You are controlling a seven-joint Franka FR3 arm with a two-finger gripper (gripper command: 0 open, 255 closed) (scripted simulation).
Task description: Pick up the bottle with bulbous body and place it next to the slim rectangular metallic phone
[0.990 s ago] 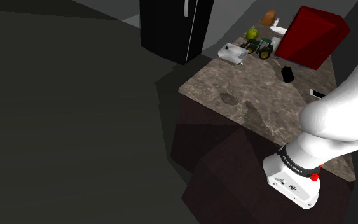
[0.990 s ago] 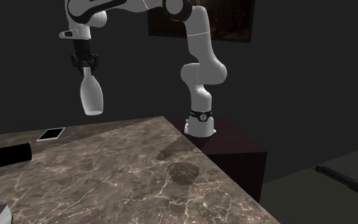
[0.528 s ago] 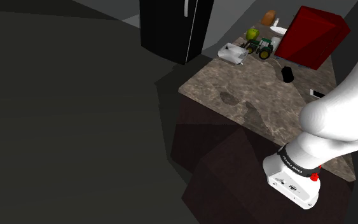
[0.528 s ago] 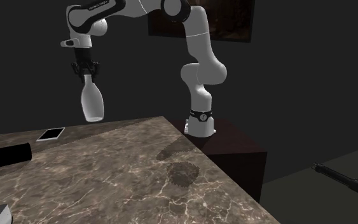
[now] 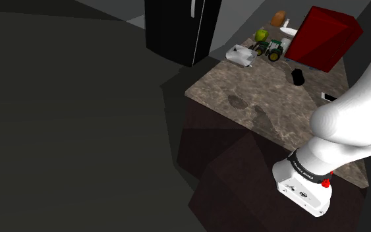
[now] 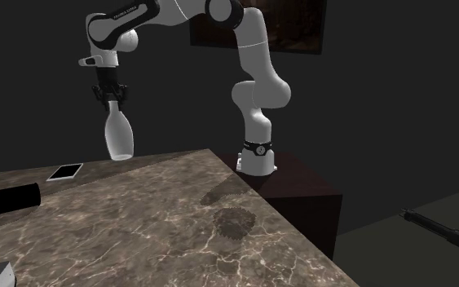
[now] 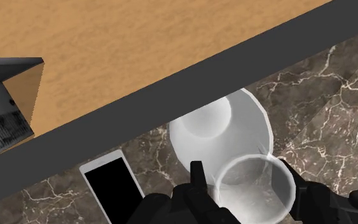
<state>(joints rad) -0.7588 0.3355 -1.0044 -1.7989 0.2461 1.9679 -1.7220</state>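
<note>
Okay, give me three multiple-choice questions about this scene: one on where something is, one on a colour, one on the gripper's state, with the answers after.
1. Where does the phone lie?
A. on the floor
B. on the marble tabletop
C. on a shelf

2. What colour is the bottle?
A. green
B. white
C. red

3. The gripper is:
A. open and empty
B. shut on the phone
C. shut on the bottle's neck

Answers: 1 B, it lies flat on the marble near the far edge in the second exterior view. 2 B, its body is plain white. 3 C, it clasps the neck and the bottle hangs below it.
</note>
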